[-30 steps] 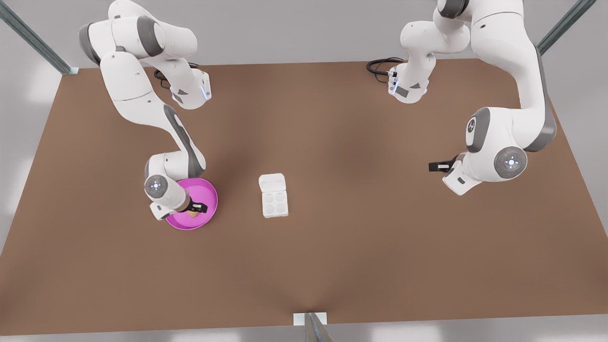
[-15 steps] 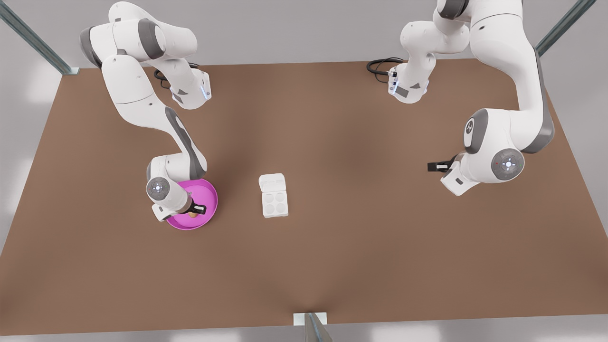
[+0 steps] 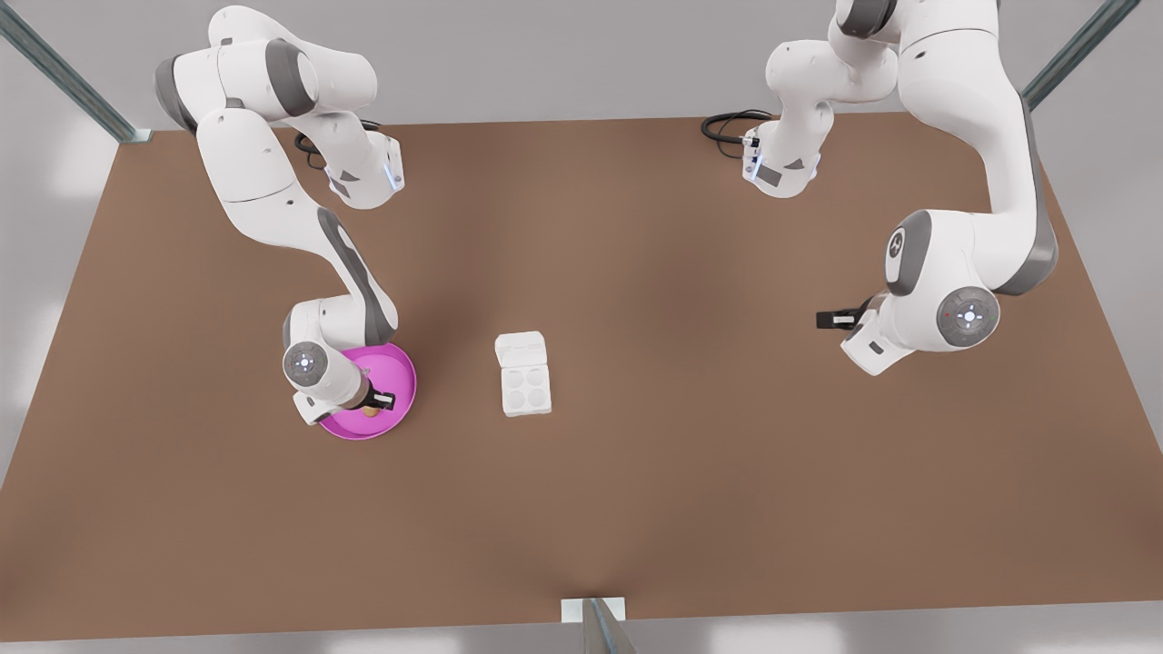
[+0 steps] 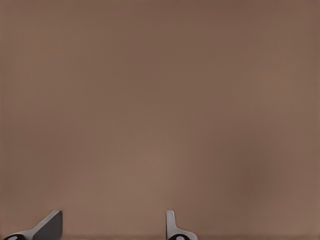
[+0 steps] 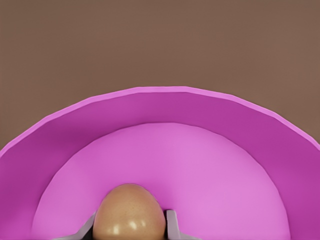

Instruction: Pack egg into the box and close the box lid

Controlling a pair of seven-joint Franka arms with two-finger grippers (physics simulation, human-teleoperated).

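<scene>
Egg (image 5: 129,212) on pink plate (image 3: 400,368), front view's left; long axis not readable. Right claw (image 5: 130,227) low in plate, fingers (image 5: 171,225) touching egg both sides, clenched on it. Box (image 3: 526,389) mid-counter (image 3: 636,500), right of plate, four cups up; lid (image 3: 520,349) open flat on far side. Left claw (image 4: 112,230) waits over bare counter, front view's right, fingers spread, holding nothing.

The right gripper (image 3: 374,401) is lowered over the pink plate (image 3: 400,363), its fingers (image 5: 171,224) closed against both sides of the egg (image 5: 129,212). The left gripper (image 3: 829,319) hovers well away from the plate, fingers (image 4: 50,225) spread apart, waiting.
</scene>
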